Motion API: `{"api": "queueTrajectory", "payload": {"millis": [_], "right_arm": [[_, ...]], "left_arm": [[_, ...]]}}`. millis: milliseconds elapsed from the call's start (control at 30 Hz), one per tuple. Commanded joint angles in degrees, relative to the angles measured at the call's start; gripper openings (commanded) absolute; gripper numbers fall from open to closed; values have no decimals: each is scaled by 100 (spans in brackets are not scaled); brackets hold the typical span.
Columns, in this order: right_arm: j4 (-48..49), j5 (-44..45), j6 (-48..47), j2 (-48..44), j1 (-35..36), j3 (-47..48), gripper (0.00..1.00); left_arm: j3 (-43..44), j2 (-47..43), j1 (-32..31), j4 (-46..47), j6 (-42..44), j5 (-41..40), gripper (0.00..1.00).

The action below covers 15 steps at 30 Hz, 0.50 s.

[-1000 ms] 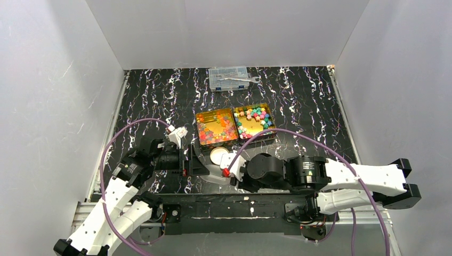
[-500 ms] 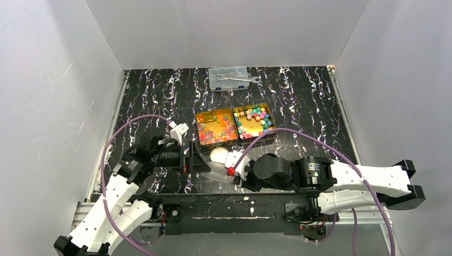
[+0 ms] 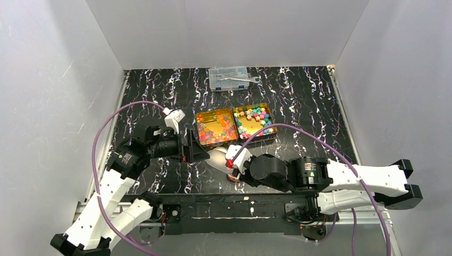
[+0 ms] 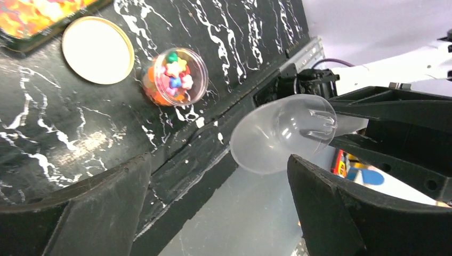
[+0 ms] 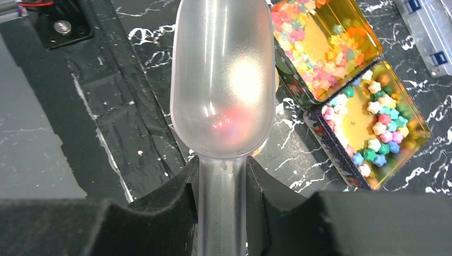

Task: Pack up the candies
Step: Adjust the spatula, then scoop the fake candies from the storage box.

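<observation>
- Left gripper (image 4: 217, 168) is spread wide with nothing in it, hanging well above the table (image 3: 160, 96) just left of the scoop.
- Round lid (image 4: 98, 57) lies flat on the table by the front edge of the left tin. Just beside it a small clear jar (image 4: 173, 80) stands open with a handful of mixed-colour candies (image 4: 178, 66) inside.
- Scoop (image 5: 224, 80) is clear plastic, up off the table, with its bowl pointing toward the left arm. A pinkish blur shows through the bowl, and I can't tell if that's in it or under it.
- Right gripper (image 5: 221, 184) is pinching the scoop's handle.
- Further back, the left tin (image 3: 216, 127) holds the red/orange/yellow candies. It touches the right tin (image 3: 256, 120), which holds the pastel ones. Both are open.
- Box (image 3: 229, 78) sits at the far edge with a wrench (image 3: 242, 79) on top.
</observation>
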Motion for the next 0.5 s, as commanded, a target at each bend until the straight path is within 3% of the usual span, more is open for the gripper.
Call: {"api": "queueTrajectory", "payload": {"millis": [0,133,367,467], "right_arm": [[-227,653,233,102,-20,328,1],[-491,730,309,270,-380,440,1],[-1058,146,-15,826,-1863,940,1],[-1376,-180,-885,1260,-2875,1333,1]], "left_arm": [[405,2,-2,-394,289,-644,98],[563,-29,-5,-617,434,-1050,98],[588,-168,-2,-904,760,-1386,98],[279,-340,-2,-929,826,-1330,98]]}}
